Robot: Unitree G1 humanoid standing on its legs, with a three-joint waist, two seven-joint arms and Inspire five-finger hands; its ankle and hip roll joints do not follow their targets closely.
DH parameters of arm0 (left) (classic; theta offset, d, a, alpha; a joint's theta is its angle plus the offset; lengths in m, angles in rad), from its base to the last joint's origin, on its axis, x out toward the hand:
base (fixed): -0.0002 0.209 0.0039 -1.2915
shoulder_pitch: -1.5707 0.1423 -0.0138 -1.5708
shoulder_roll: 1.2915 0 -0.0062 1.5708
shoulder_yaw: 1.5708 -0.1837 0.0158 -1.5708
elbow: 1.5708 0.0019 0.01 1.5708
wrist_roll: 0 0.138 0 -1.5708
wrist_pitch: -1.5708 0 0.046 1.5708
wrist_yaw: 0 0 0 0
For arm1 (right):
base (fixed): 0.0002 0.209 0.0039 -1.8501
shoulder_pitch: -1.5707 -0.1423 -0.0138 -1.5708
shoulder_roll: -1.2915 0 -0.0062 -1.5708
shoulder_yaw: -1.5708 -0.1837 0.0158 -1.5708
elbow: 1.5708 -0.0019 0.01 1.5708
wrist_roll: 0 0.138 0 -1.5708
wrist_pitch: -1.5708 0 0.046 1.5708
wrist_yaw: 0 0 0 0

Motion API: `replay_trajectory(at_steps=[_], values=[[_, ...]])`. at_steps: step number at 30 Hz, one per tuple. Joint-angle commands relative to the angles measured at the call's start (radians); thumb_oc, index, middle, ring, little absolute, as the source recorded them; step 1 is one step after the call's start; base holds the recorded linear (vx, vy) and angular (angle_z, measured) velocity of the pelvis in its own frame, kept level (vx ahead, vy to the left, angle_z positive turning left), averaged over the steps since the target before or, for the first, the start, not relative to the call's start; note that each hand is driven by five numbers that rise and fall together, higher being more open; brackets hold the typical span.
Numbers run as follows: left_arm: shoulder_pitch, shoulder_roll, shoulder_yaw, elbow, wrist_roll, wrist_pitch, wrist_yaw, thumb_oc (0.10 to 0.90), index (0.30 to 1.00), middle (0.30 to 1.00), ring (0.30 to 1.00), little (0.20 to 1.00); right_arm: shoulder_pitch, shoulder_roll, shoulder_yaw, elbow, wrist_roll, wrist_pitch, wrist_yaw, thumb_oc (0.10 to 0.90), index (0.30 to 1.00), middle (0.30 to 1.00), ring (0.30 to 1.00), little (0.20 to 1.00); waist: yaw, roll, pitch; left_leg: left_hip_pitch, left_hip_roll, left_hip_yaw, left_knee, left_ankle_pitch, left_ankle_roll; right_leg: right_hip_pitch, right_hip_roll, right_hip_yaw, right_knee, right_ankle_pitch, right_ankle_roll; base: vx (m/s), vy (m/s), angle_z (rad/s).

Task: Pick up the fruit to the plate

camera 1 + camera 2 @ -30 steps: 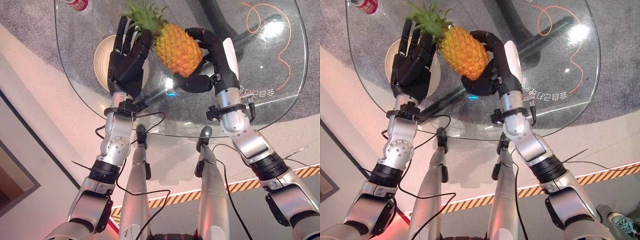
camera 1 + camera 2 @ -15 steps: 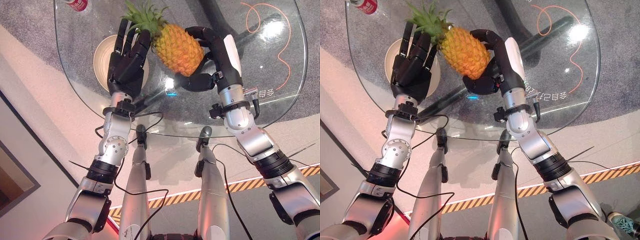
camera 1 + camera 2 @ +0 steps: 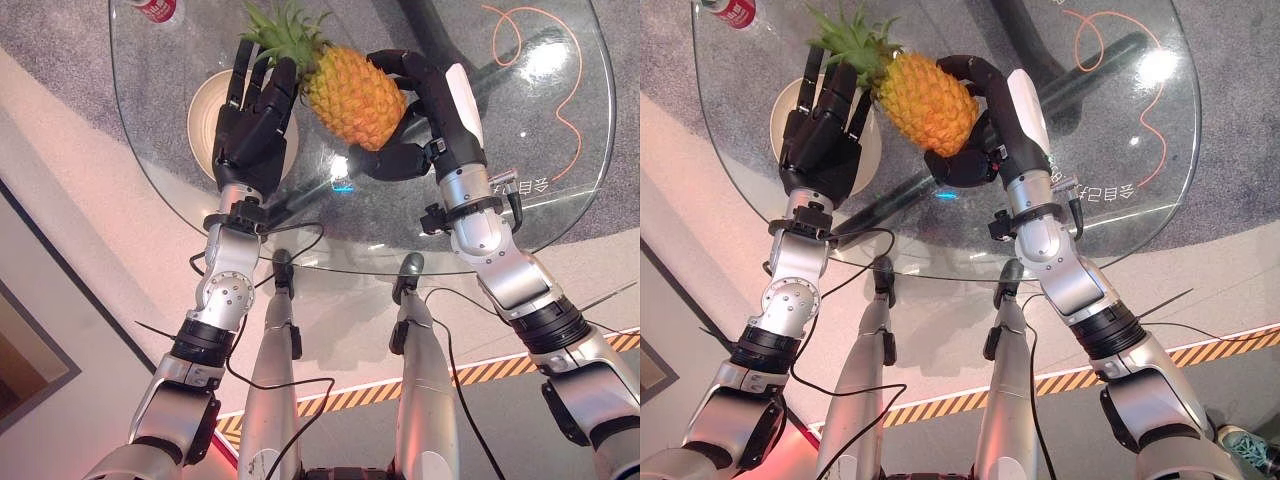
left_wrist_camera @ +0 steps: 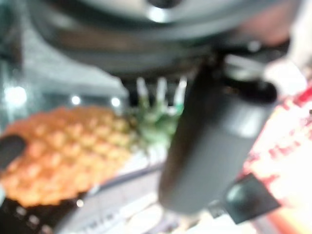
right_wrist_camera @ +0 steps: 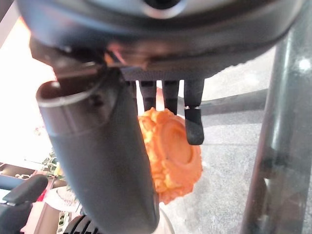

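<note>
Pineapple (image 3: 352,95), orange body with green leafy crown, held above the glass table (image 3: 520,215), tilted with crown toward the robot's left. Right hand (image 3: 425,120): fingers and thumb curled round the fruit's lower body, clamped on it. Left hand (image 3: 250,125): fingers straight and relaxed, touching the crown's leaves, above the plate (image 3: 203,115). Plate: pale, round, on the table, just left of the pineapple. Can (image 3: 155,9): red, at the table's far left edge.
</note>
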Motion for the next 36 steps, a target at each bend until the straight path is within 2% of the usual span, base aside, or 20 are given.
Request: replay_trajectory(at_steps=[1, 11, 20, 36], values=[[-0.141, -0.023, -0.089, -0.152, 0.021, 0.012, -0.132, 0.8, 0.9, 0.9, 0.9, 0.9, -0.165, 0.022, 0.125, -0.261, -0.011, -0.122, 0.094, 0.1, 0.3, 0.3, 0.3, 0.2, -0.004, 0.004, -0.016, -0.003, -0.05, 0.013, 0.025, -0.035, 0.018, 0.061, 0.021, -0.05, -0.097, 0.04, 0.007, 0.0, 0.0, 0.0], [-0.141, -0.009, -0.09, -0.133, 0.162, -0.04, -0.017, 0.8, 0.9, 0.9, 0.9, 0.9, -0.152, 0.017, 0.101, -0.249, -0.007, -0.142, 0.006, 0.1, 0.3, 0.3, 0.3, 0.2, -0.005, 0.003, -0.016, -0.007, -0.052, 0.009, 0.026, -0.034, 0.018, 0.059, 0.024, -0.05, -0.096, 0.038, 0.007, 0.0, 0.0, 0.0], [-0.132, -0.011, -0.06, -0.11, 0.258, -0.048, 0.111, 0.8, 0.9, 0.9, 0.9, 0.9, -0.132, 0.024, 0.05, -0.259, -0.019, -0.16, -0.046, 0.1, 0.3, 0.3, 0.3, 0.2, -0.004, 0.001, -0.016, -0.013, -0.054, 0.006, 0.032, -0.035, 0.018, 0.055, 0.025, -0.051, -0.09, 0.033, 0.006, 0.0, 0.0, 0.0], [-0.128, -0.03, -0.034, -0.11, 0.257, -0.032, 0.139, 0.8, 0.9, 0.9, 0.9, 0.9, -0.126, 0.043, 0.04, -0.268, -0.025, -0.163, -0.007, 0.1, 0.3, 0.3, 0.3, 0.2, -0.002, 0.005, -0.016, -0.016, -0.053, 0.005, 0.033, -0.033, 0.016, 0.05, 0.023, -0.052, -0.086, 0.032, 0.007, 0.0, 0.0, 0.0]])
